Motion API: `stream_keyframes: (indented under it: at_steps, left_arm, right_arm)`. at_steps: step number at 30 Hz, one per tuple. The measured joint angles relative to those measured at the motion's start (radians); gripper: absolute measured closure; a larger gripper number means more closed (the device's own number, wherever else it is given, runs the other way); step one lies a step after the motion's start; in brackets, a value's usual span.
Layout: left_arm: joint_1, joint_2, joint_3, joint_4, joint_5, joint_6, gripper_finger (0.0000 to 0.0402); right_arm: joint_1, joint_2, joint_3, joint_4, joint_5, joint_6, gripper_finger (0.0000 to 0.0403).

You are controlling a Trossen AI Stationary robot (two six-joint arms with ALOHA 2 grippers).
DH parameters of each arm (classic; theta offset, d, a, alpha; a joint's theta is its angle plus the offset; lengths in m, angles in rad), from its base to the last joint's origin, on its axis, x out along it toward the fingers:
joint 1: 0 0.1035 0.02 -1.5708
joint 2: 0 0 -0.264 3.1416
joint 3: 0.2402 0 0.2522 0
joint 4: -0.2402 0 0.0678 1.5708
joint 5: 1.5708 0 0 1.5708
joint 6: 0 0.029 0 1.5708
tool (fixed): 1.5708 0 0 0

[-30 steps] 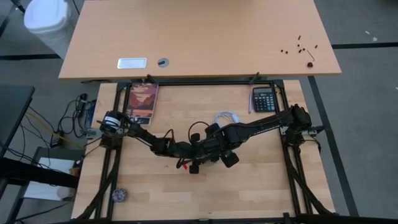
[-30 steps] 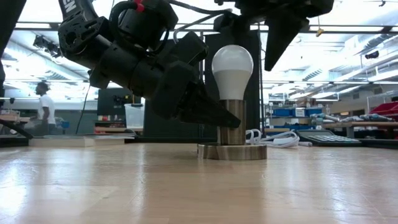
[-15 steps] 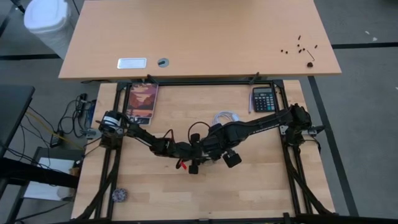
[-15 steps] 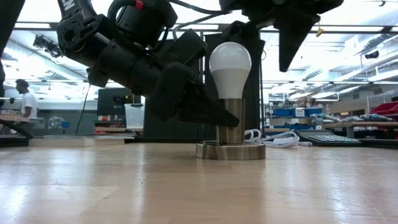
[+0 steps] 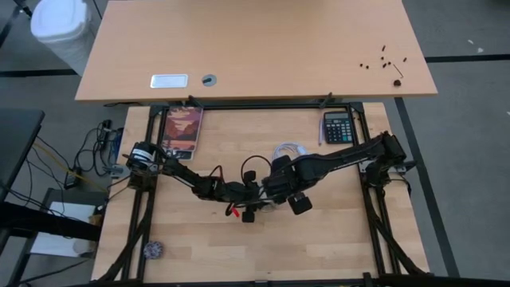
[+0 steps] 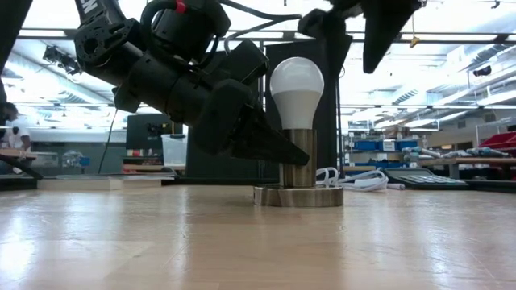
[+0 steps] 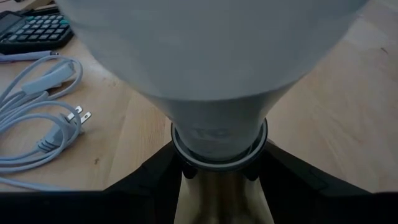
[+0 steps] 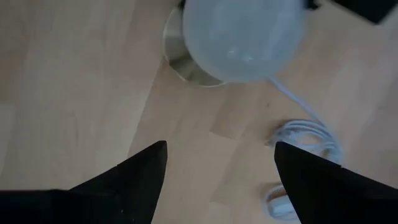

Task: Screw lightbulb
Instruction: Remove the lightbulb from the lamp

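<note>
My left gripper clamps the socket mid-table; the lightbulb stands seated in it; my right gripper hangs spread wide above; final tightening probably remains.

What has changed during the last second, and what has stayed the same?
The right gripper, open and above the lightbulb, shifted slightly sideways over it; it has not taken hold. The bulb and socket slid a touch toward the left gripper. In the background a person walked out toward the frame edge. The left gripper stays clamped on the socket stem; the cord and calculator did not move.
</note>
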Motion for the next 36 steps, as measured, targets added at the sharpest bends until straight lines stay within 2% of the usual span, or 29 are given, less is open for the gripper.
stream_keyframes:
  at_steps: [5,11,14,20,26,30,33,36]
  left_arm:
    - [0.0,0.0,0.0,0.003,0.0,0.001,0.0208]
    - [0.0,0.0,0.0,0.001,0.0,-0.004,0.0208]
    - [0.0,0.0,0.0,0.002,0.0,-0.013,0.0208]
    - [0.002,0.0,0.0,0.008,-0.002,-0.047,0.0208]
    - [0.002,0.0,-0.001,0.008,-0.023,-0.068,0.0208]
    - [0.002,0.0,-0.001,0.008,-0.033,-0.074,0.0208]
    - [0.002,0.0,-0.001,0.009,-0.044,-0.077,0.0208]
    - [0.002,0.001,-0.001,0.009,-0.065,-0.085,0.0208]
  right_arm:
    - [0.006,-0.06,-0.042,0.041,0.015,0.026,0.0096]
    - [0.011,-0.168,-0.237,0.143,0.018,0.106,0.0096]
    - [0.036,-0.258,-0.355,0.241,0.061,0.19,0.0096]
    - [0.131,-0.429,-0.692,0.703,0.237,0.378,0.0096]
    - [0.178,-0.418,-0.978,1.214,0.362,0.545,0.0096]
    - [0.177,-0.371,-1.061,1.449,0.411,0.571,0.0096]
    - [0.177,-0.317,-1.077,1.597,0.459,0.52,0.0096]
    - [0.176,-0.252,-1.077,1.751,0.464,0.433,0.0096]
